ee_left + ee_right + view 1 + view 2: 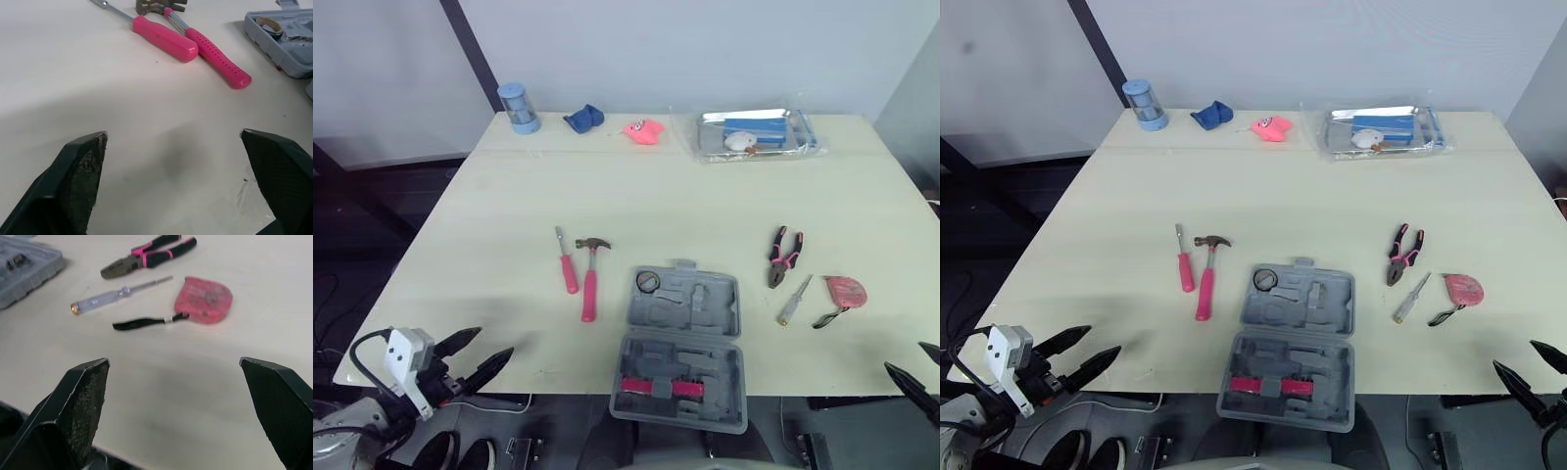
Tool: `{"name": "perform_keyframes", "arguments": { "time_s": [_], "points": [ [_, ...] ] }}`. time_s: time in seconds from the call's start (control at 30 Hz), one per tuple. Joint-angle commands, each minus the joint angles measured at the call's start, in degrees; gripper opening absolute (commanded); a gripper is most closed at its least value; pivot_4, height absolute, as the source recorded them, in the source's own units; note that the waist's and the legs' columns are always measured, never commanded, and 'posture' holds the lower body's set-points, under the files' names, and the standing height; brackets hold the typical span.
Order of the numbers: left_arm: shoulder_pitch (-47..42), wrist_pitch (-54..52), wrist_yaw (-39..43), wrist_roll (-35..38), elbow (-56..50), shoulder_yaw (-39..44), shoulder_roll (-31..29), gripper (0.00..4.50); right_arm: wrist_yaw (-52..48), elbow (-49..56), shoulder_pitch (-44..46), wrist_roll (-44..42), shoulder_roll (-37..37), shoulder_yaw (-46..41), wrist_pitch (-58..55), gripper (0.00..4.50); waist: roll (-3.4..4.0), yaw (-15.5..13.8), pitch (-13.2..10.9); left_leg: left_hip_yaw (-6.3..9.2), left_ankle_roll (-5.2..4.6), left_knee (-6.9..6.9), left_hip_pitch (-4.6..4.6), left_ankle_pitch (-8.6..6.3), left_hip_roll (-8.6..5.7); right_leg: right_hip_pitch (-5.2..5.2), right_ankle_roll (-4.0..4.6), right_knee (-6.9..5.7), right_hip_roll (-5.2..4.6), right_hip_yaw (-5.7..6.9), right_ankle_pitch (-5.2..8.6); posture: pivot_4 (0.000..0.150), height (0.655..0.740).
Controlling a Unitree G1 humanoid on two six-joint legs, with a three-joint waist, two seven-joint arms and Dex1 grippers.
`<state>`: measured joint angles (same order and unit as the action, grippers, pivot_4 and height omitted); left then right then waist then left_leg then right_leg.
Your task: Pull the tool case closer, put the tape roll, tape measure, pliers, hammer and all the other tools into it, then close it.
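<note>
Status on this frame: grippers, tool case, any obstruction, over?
Left gripper open, right gripper open, both empty. Tool case open at near table edge, tape roll inside. Hammer, pliers, tape measure loose on table. No obstruction seen.

You have one grey plastic tool case [680, 343] to count. Screwdrivers come to two: one pink-handled screwdriver [567, 262] and one clear-handled tester screwdriver [795, 300]. You also have one claw hammer with a pink grip [590, 279], one pair of black-and-pink-handled pliers [784, 257], one pink tape measure with a black strap [847, 290] and one small dark ring-shaped tape roll [648, 281]. Farther back you get one blue cylindrical container [519, 107], one crumpled blue cloth [583, 118], one small pink soft object [643, 131] and one clear plastic bag of items [756, 134]
</note>
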<state>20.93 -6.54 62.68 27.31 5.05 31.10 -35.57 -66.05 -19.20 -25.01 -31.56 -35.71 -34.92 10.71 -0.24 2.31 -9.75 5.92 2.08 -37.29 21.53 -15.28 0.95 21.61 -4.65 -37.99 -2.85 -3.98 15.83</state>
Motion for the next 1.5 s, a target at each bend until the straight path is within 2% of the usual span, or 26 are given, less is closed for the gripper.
{"name": "perform_keyframes", "arguments": {
  "time_s": [0.03,0.2,0.53,0.8,1.03,1.4,1.47,1.5],
  "points": [
    [-0.4,1.0,0.0,1.4,-1.8,0.5,-0.4,4.43,0.6,0.6,-0.2,0.2,-0.7,-1.8,1.7,4.50,0.01,0.0,0.0,-0.01,0.00,0.00,0.00,0.00,0.00,0.00,0.00,0.00,0.00,-0.01,0.00,0.150,0.7400],
    [-3.3,-0.2,1.0,2.0,-5.7,-2.0,-1.9,4.43,8.2,5.4,1.0,3.2,1.0,0.4,-0.1,4.50,0.01,0.1,0.1,-0.03,0.00,0.00,0.00,0.00,0.01,0.00,-0.01,0.00,0.01,-0.03,0.00,0.150,0.7400],
    [-12.2,-4.1,6.9,3.8,-15.8,-11.5,-8.8,4.43,31.5,26.3,5.2,4.2,6.5,6.8,-21.8,4.50,0.02,0.1,0.1,0.01,0.01,0.01,0.04,0.00,0.02,0.04,0.00,-0.01,0.03,-0.04,-0.01,0.150,0.7400],
    [-22.0,-8.9,11.5,7.5,-22.8,-19.6,-11.3,4.43,48.2,32.6,10.3,7.8,12.7,11.3,-33.9,4.50,0.06,-0.1,0.1,0.07,0.01,0.04,0.12,0.00,0.01,0.10,-0.01,0.00,0.04,0.01,-0.02,0.150,0.7400],
    [-26.0,-11.1,15.7,10.3,-26.8,-22.9,-13.2,4.43,52.9,32.7,11.5,10.4,15.4,13.2,-36.7,4.50,0.10,0.2,0.1,0.04,0.00,0.05,0.10,0.00,0.02,0.12,0.00,-0.01,0.05,-0.01,-0.01,0.150,0.7400],
    [-29.7,-13.2,16.1,11.3,-29.7,-25.7,-13.3,4.43,56.8,33.2,16.5,10.4,18.0,13.9,-42.3,4.50,0.12,0.1,0.1,0.06,0.00,0.05,0.12,0.00,0.02,0.13,0.00,0.00,0.07,-0.01,-0.01,0.150,0.7400],
    [-30.0,-13.3,15.9,11.4,-29.8,-25.7,-13.2,4.50,57.4,33.9,16.4,10.7,17.9,14.1,-44.1,3.89,0.13,0.1,0.1,0.05,0.00,0.05,0.13,0.00,0.02,0.13,-0.01,0.00,0.06,-0.01,-0.01,0.150,0.7400],
    [-30.0,-13.3,15.9,11.4,-29.8,-25.7,-13.3,4.50,57.7,34.2,16.3,10.6,17.8,14.1,-45.1,3.80,0.13,0.1,0.1,0.05,0.00,0.05,0.13,0.00,0.02,0.13,-0.01,0.00,0.06,-0.01,-0.01,0.150,0.7400]
  ]
}}
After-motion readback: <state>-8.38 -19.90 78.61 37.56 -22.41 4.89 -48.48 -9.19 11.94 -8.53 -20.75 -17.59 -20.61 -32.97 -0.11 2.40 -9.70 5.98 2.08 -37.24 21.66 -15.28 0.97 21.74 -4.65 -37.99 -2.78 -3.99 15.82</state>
